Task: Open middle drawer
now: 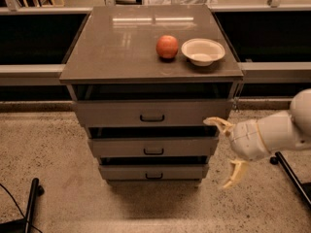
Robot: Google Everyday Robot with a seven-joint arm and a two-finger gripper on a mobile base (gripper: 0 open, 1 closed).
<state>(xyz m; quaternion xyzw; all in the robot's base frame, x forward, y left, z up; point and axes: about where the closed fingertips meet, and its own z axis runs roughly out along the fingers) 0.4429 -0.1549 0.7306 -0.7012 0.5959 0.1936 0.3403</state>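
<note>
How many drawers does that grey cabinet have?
3, stacked: the top drawer, the middle drawer below it, the bottom drawer under that. The open pincer hangs to the right of the middle drawer.

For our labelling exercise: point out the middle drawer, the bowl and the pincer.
middle drawer (121, 147), camera view, grey front left of handle.
bowl (203, 52), camera view, bare inside.
pincer (227, 149), camera view, midway between open fingertips, right of the drawers.
</note>
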